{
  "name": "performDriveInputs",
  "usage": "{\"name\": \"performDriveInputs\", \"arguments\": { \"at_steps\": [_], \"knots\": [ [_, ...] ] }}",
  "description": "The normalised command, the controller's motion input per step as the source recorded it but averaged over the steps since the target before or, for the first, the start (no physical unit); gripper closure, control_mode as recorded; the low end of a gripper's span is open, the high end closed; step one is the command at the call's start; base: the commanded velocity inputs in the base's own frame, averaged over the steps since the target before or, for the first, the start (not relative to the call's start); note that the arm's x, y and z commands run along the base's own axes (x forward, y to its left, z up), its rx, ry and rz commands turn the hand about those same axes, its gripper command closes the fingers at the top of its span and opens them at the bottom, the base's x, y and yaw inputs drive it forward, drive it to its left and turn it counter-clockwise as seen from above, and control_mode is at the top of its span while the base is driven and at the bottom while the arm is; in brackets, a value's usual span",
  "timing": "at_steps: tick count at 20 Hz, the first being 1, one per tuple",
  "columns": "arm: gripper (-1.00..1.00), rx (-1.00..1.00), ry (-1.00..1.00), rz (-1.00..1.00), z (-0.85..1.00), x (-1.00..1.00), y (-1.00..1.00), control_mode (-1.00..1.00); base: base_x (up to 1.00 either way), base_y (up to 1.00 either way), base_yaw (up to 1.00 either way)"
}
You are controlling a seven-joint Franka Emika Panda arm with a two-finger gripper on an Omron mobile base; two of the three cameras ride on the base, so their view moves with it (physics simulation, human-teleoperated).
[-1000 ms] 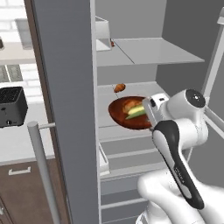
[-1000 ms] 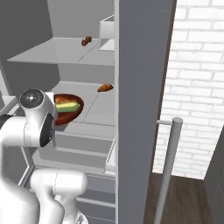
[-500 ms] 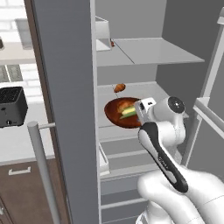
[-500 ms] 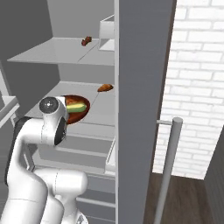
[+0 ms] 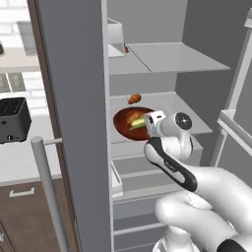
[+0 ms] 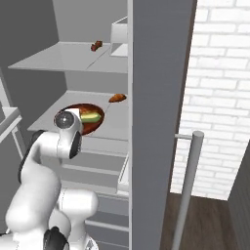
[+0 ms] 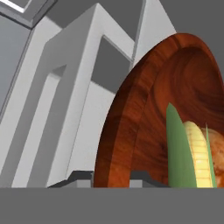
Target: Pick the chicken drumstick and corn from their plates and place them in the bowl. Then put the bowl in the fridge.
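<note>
- Two food items already loaded — you can see the corn lying inside the bowl, husk and yellow kernels close to the hand camera, with the chicken drumstick beside it as an orange-brown lump in the left base view.
- One bowl, reddish-brown and wide, carried at the level of the middle shelf of the fridge. It sits over the shelf's near left part; whether its base touches the shelf you cannot tell from these views.
- One gripper, clenched on the bowl's near rim — in the hand view the wooden rim runs down between the two dark finger tips at the bottom, so you are still grasping the bowl.
- One small brown food piece lies farther back on the same shelf, just beyond the bowl and apart from it. Another small dark bit rests on the upper shelf near a white box. Neither belongs to your task.
- Stage, as a judgement: both pick-and-place steps look done, and the last step is well in hand — what is left for you is to settle the bowl on the shelf, let go and draw the arm out.
- Arm pose: it rises from the base, the forearm slants up and forward, and the wrist turns so the hand reaches horizontally into the fridge from the right side of the opening.
- One fridge door stands wide open on the left, its long bar handle near you; keep the elbow off it when you withdraw.
</note>
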Motion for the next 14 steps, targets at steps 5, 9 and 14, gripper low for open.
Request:
{"name": "performDriveInputs", "arguments": {
  "at_steps": [5, 9, 14],
  "knots": [
    [1.0, 0.0, 0.0, 0.0, -0.14, 0.67, 0.13, -1.0, 0.0, 0.0, 0.0],
    [1.0, 0.0, 0.02, 0.0, -0.13, 0.56, 0.14, -1.0, 0.0, 0.0, 0.0],
    [1.0, -0.01, 0.0, 0.0, -0.24, 0.4, 0.05, -1.0, 0.0, 0.0, 0.0]
  ]
}}
